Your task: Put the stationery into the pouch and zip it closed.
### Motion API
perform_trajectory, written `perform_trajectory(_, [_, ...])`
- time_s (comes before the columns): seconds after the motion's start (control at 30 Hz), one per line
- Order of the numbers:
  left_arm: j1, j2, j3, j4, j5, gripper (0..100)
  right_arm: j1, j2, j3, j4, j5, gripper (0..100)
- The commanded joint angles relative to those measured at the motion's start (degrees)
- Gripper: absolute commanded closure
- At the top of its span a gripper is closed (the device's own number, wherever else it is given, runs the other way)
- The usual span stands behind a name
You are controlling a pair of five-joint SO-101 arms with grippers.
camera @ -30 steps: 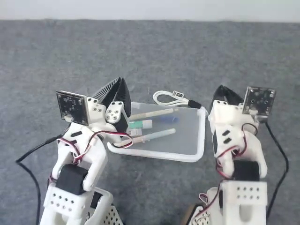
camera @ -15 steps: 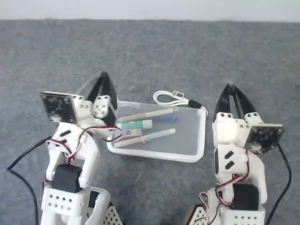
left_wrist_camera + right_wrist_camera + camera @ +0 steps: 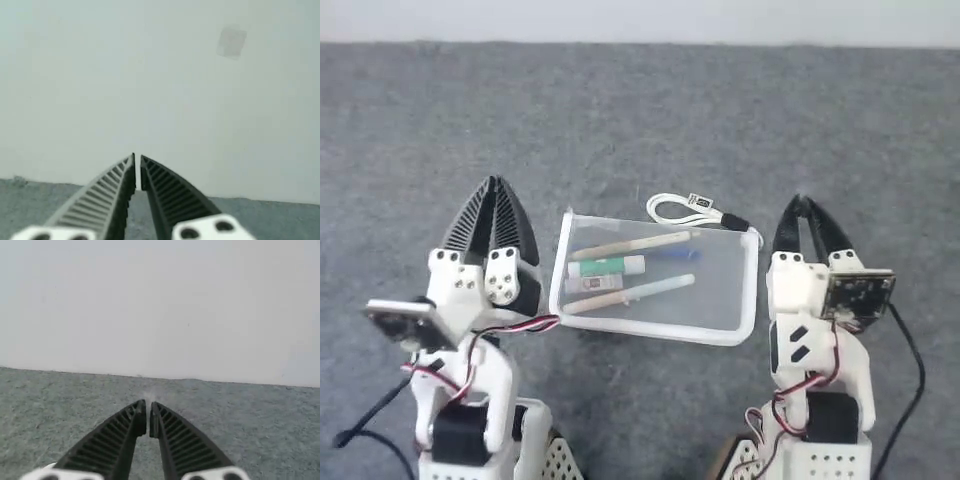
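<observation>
A clear plastic pouch [image 3: 720, 290] lies flat on the grey carpet between the two arms. Inside it lie several stationery items: a beige pen [image 3: 630, 244], a green-and-white tube [image 3: 607, 267] and a pale pen [image 3: 628, 293]. A white looped strap [image 3: 682, 210] sticks out at its far edge. My left gripper [image 3: 496, 185] is folded back left of the pouch, shut and holding nothing; its tips [image 3: 137, 159] point at a pale wall. My right gripper [image 3: 802, 201] is folded back right of the pouch, also shut and holding nothing, tips [image 3: 148, 404] over the carpet.
Grey carpet [image 3: 640, 110] covers the table out to a pale wall [image 3: 160, 305] at the far edge. Black cables [image 3: 920, 370] run beside both arm bases at the near edge.
The left arm drew back from the pouch's left edge and swung leftward, uncovering that edge. The right arm shifted a little and its wrist turned. The pouch stayed put.
</observation>
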Motion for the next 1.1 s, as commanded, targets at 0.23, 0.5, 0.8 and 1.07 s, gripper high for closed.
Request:
perform_trajectory(0.23, [-7.2, -1.4, 0.0, 8.0, -9.4, 99, 4.4, -0.8, 0.4, 5.9, 3.0, 99.1])
perform_trajectory(0.5, [-10.5, -1.4, 7.4, 12.1, -12.1, 99, 2.7, -0.8, 10.1, 7.8, 3.1, 92.3])
perform_trajectory(0.8, [-10.5, -1.4, 16.6, 12.0, -12.2, 99, 2.2, -0.8, 13.2, 10.1, 2.7, 93.9])
perform_trajectory(1.07, [-10.5, -1.2, 20.4, 12.5, -12.1, 99, 2.5, -0.8, 13.2, 20.7, 2.6, 99.0])
